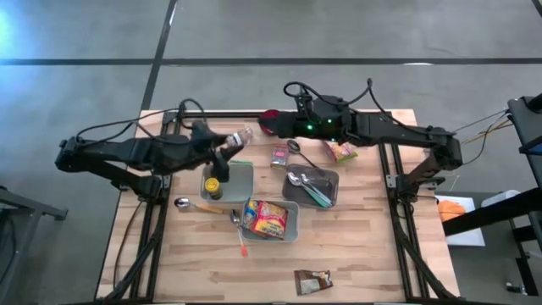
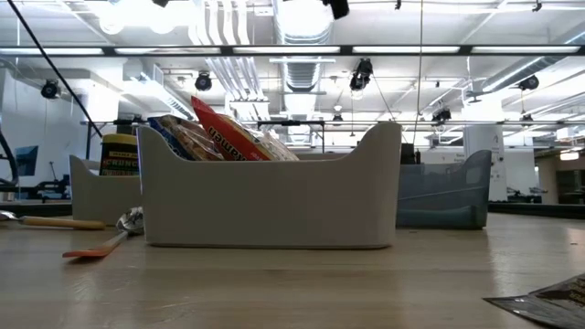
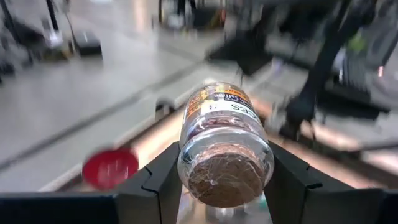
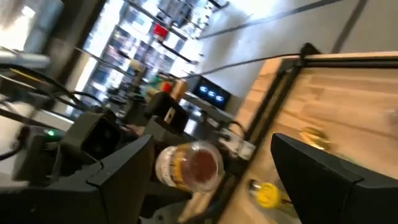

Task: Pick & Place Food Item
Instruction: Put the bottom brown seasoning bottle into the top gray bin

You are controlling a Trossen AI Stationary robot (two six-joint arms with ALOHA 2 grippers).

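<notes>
High view is showing the left gripper [image 1: 230,151] hanging over the back-left part of the wooden surface [image 1: 364,246], jaws part-way closed and clamping a glass jar [image 1: 238,140] w/ brown contents. Jar is lying tilted, lifted above the surface, just behind the light tray [image 1: 246,175] that's holding a yellow-lidded jar [image 1: 212,185]. Left wrist view is confirming it: fingers [image 3: 163,177] are pressing both sides of the jar [image 3: 224,142], base facing the camera, no lid on it. A red bowl [image 1: 269,122] is sitting at the back edge, near the right gripper [image 1: 284,125].

Right gripper is reaching across from the right side to the back centre, jaws spread wide w/ nothing in them; its wrist view is looking past them at the jar [image 4: 189,165] mouth.

Elsewhere on the surface: dark tray [image 1: 328,180] w/ spoons, a tray [image 1: 290,222] holding a noodle packet [image 1: 266,216], a snack bag [image 1: 342,151], a small packet [image 1: 279,157], a wooden-handled spoon [image 1: 200,206], an orange-handled utensil [image 1: 239,235], and a brown wrapper [image 1: 312,282] near the front edge.
</notes>
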